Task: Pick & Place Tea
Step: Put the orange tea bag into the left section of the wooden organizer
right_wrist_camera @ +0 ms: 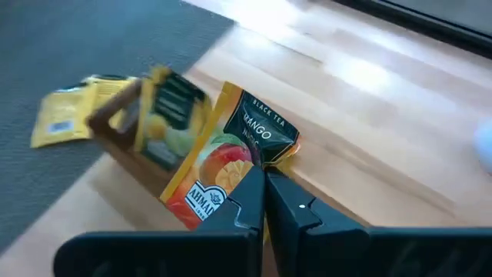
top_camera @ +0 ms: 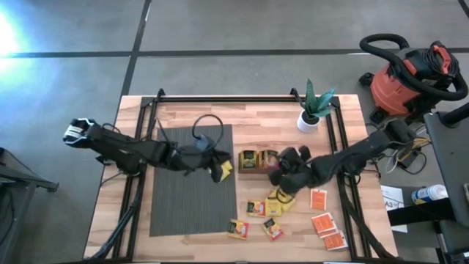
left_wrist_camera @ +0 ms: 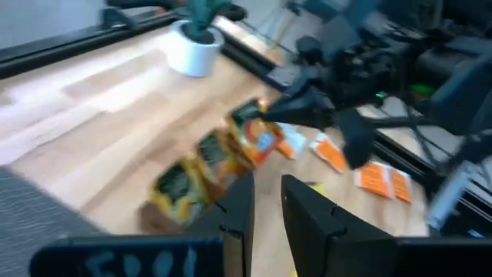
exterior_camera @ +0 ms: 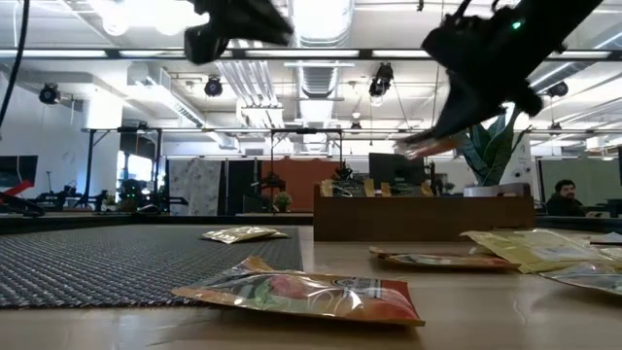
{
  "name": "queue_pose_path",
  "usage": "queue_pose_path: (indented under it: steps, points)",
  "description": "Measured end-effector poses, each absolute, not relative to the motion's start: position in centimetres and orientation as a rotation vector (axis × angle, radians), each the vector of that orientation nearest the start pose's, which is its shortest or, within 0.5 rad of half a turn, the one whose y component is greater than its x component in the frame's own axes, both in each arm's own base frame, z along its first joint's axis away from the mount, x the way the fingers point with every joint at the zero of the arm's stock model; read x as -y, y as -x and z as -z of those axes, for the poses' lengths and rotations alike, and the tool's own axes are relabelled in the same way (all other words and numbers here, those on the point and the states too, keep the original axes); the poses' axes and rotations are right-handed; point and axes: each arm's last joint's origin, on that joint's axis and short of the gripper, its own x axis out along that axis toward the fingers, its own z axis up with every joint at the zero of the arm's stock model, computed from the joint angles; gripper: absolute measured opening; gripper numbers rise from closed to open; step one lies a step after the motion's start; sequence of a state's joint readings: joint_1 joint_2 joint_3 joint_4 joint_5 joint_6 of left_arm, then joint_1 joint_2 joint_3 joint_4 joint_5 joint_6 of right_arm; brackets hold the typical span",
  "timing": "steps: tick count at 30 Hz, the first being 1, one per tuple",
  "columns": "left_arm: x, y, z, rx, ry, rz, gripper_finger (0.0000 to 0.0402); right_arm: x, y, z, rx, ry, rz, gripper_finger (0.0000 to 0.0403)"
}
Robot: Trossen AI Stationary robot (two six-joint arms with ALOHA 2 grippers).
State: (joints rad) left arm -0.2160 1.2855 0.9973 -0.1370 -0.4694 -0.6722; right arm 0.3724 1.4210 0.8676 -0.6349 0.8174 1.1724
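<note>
My right gripper (right_wrist_camera: 264,183) is shut on an orange and dark green mango sachet (right_wrist_camera: 231,154) and hangs over the small brown wooden tray (top_camera: 258,169). Yellow-green sachets (right_wrist_camera: 165,115) stand on edge in that tray. My left gripper (left_wrist_camera: 267,192) is open with a narrow gap and holds nothing. It hovers at the mat's right edge, left of the tray, beside a yellow sachet (top_camera: 224,171) lying flat on the mat. More yellow sachets (top_camera: 256,208) and orange-and-white ones (top_camera: 323,222) lie flat on the table, near of the tray. My right gripper pinches the mango sachet by one side edge (right_wrist_camera: 247,178) between its two fingers. It comes slanting down from the table's right. The sachet is lifted clear and sticks out ahead of the fingers, tilted, above the tray (exterior_camera: 418,216).
A grey ribbed mat (top_camera: 192,183) covers the table's left-middle part. A green plant in a white pot (top_camera: 311,117) stands behind the tray near the far right corner. Black frame rails (top_camera: 234,97) run along the far edge and both sides. A red shop vacuum (top_camera: 407,77) stands off the table.
</note>
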Motion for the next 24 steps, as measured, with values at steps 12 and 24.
queue_pose_path:
  steps: [12, 24]
  points:
    - [2.1, -25.7, -28.1, -0.294, 0.551, -0.432, 0.0062, -2.6, -23.5, -17.7, -0.559, -0.488, 0.729, 0.0008]
    - [1.4, -25.8, -27.7, -0.309, 0.501, -0.436, 0.0062, -2.1, -25.0, -15.7, -0.617, -0.491, 0.668, 0.0008]
